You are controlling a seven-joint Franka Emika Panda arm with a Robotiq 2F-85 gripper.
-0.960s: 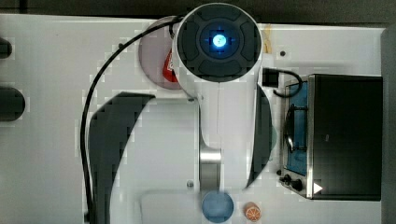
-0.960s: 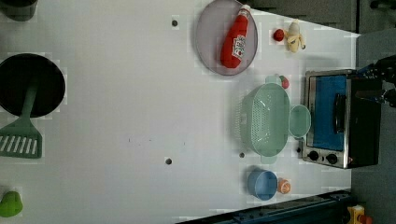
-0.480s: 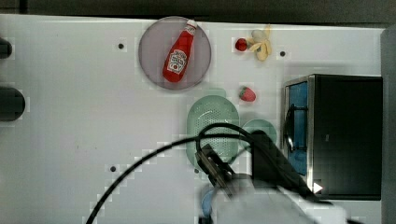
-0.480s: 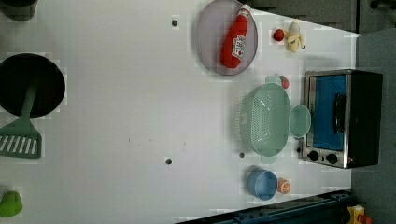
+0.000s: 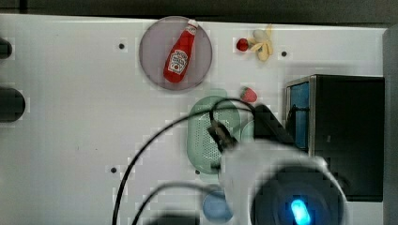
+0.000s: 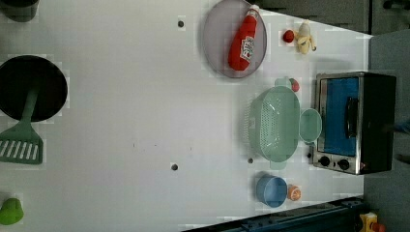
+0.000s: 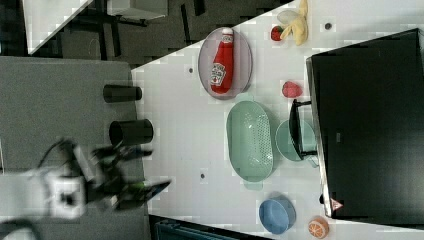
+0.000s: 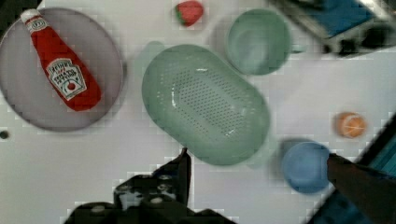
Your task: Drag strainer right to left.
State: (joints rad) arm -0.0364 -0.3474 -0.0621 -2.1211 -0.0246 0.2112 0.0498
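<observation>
The strainer [image 5: 204, 136] is a pale mint-green oval with a dotted centre. It lies on the white table [image 5: 84, 140] just left of the toaster oven [image 5: 347, 136] in the top view. It shows whole in the left view [image 6: 275, 123], the right view [image 7: 250, 140] and the wrist view [image 8: 205, 102]. My arm [image 5: 281, 187] hangs blurred over the strainer's right edge in the top view. In the wrist view my gripper [image 8: 257, 156] is open, above the strainer's near rim and the blue bowl [image 8: 303, 165], holding nothing.
A small green cup [image 6: 310, 125] stands between the strainer and the oven. A ketchup bottle [image 5: 180, 51] lies on a grey plate [image 5: 152, 61]. A strawberry [image 5: 248, 94], an orange [image 8: 350, 125] and a banana [image 5: 262, 44] lie nearby. A black pan [image 6: 31, 87] and green spatula [image 6: 21, 142] sit far off.
In the top view my arm has swung from the upper middle down to the lower right, uncovering the plate and the strainer. The strainer has not moved.
</observation>
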